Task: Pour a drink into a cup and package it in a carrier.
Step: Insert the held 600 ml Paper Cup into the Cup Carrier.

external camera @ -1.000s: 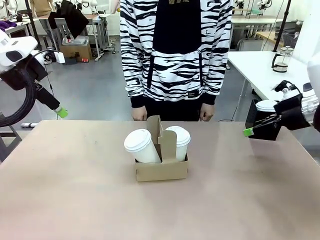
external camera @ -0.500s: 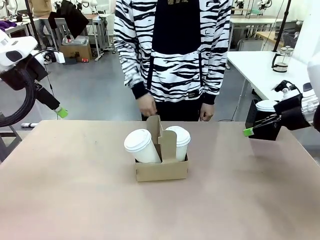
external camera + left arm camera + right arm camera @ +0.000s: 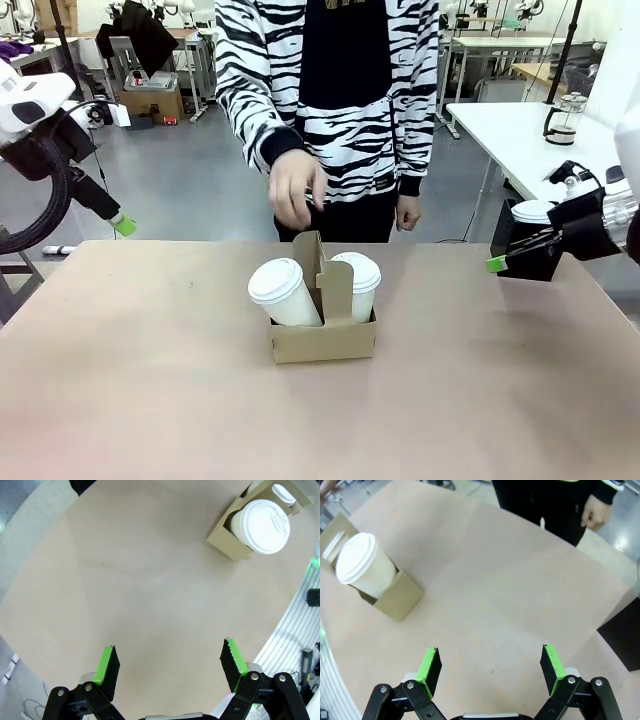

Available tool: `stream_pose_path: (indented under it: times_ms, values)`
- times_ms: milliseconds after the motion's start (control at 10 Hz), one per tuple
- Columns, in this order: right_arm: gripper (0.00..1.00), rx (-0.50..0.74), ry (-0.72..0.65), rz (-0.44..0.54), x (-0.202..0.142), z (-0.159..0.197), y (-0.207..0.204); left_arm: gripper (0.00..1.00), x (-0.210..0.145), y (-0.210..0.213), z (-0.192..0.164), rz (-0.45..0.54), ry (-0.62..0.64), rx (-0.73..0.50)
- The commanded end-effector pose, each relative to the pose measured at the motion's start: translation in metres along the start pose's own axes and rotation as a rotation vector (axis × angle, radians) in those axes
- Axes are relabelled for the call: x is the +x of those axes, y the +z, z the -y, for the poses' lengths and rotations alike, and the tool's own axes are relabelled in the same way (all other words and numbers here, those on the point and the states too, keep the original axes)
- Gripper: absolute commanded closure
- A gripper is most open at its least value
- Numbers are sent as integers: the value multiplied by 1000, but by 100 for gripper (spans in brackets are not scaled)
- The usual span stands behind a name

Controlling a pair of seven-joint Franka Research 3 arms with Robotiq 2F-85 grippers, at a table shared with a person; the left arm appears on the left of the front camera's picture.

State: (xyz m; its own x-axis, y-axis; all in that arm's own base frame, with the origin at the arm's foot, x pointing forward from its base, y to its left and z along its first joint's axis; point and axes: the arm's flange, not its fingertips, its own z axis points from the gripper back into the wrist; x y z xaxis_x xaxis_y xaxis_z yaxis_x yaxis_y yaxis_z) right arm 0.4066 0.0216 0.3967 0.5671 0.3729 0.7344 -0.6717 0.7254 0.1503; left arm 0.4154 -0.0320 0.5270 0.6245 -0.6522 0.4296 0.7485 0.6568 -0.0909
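The brown cardboard carrier (image 3: 322, 338) stands mid-table with two lidded white cups in it. The cup (image 3: 283, 292) fills its left hole and a shorter-looking cup (image 3: 358, 280) the right one. Lids hide the drink. A person's hand (image 3: 295, 190) hovers just above the carrier's handle tab. My left gripper (image 3: 123, 224) hangs open beyond the table's far left corner, and my right gripper (image 3: 497, 262) is open over the right edge. In the left wrist view the gripper (image 3: 170, 665) is open over bare table, with the cup (image 3: 263, 526) and carrier (image 3: 227, 545) far off. The right gripper (image 3: 490, 667) is open too, far from the carrier (image 3: 395, 600).
A black box (image 3: 530, 255) with a stack of white lids (image 3: 533, 211) sits at the table's right edge behind my right gripper. A glass jug (image 3: 567, 118) stands on a white table at the back right. The person's other hand (image 3: 406, 212) hangs by the far edge.
The person has leaned to the left and raised one hand from the hip to just above the carrier's handle. Both arms and the cups have stayed still.
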Motion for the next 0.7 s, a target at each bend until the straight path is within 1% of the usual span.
stream_pose_path:
  times_ms: [0,600]
  values:
    - [0,11,3,-3,-2,-1,0,0,1,2,1,-11,10,11]
    - [0,11,3,-3,-2,-1,0,0,1,2,1,-11,10,11]
